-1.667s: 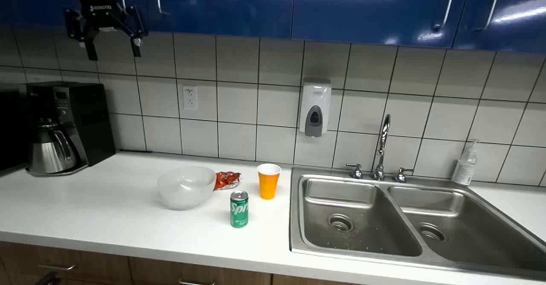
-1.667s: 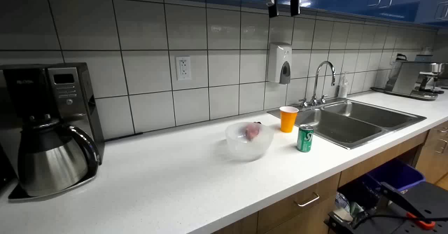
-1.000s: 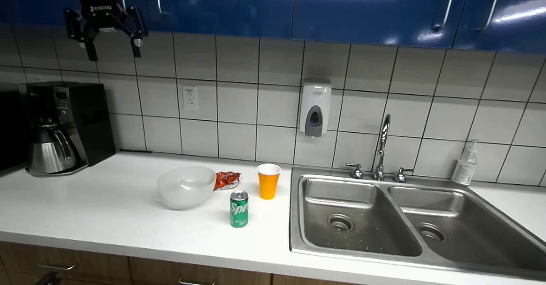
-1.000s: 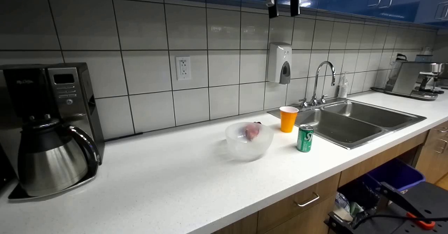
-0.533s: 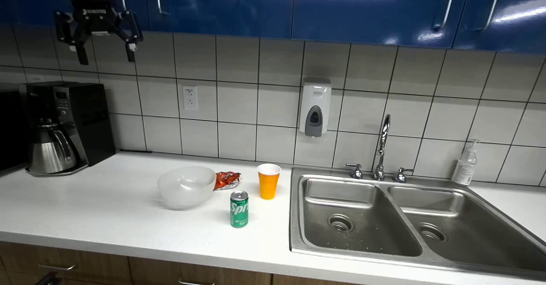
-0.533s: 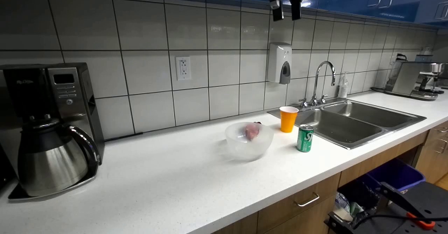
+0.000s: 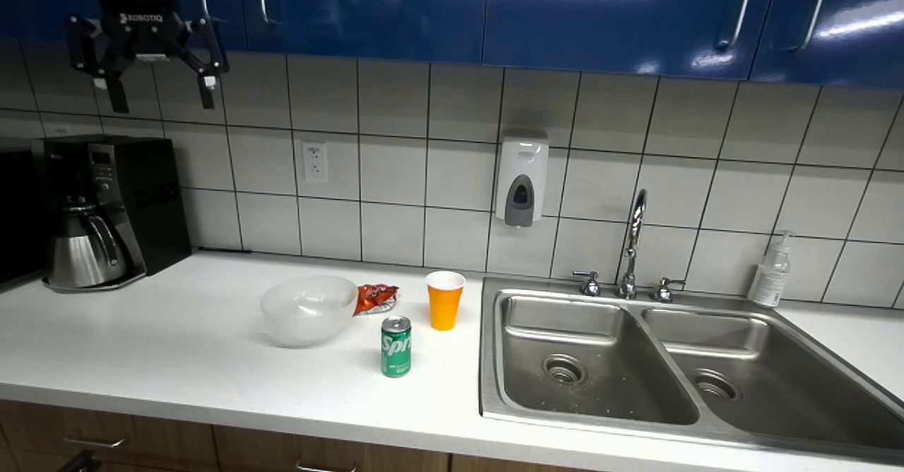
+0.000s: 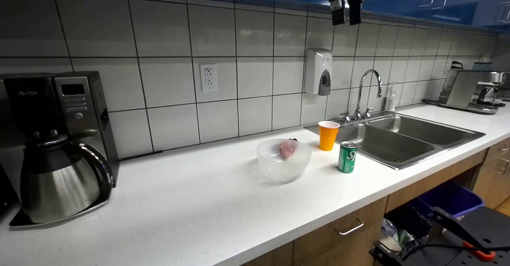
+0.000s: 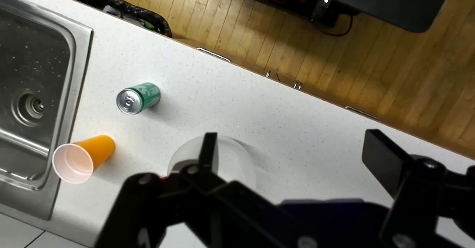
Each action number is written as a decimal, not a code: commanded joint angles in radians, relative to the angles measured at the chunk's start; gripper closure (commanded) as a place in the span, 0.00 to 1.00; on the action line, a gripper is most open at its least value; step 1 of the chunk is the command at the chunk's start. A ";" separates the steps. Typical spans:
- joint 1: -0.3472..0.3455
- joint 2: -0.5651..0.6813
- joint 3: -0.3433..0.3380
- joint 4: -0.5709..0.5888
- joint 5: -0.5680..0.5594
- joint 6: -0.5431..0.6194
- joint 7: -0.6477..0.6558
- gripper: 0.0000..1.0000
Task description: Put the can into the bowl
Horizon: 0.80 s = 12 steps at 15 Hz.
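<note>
The green can stands upright on the counter, in both exterior views and at the left of the wrist view. The whitish translucent bowl stands beside it, apart from it, also in an exterior view; in the wrist view the bowl is partly hidden behind a finger. My gripper is open, points down and hangs high above the counter, at the top of an exterior view. In the wrist view the fingers of my gripper stand wide apart with nothing between them.
An orange cup stands behind the can, near the steel sink. A red packet lies behind the bowl. A coffee maker stands at one end. Blue cabinets hang at gripper height.
My gripper has moved left and slightly down in an exterior view, and right in another, where its fingers now look closer together, as if turned. It stays open. Can and bowl have not moved.
</note>
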 commanded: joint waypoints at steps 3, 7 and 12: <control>-0.007 -0.101 -0.045 -0.127 -0.031 0.060 -0.026 0.00; -0.027 -0.107 -0.086 -0.195 -0.058 0.138 -0.022 0.00; -0.072 -0.082 -0.133 -0.259 -0.093 0.259 -0.016 0.00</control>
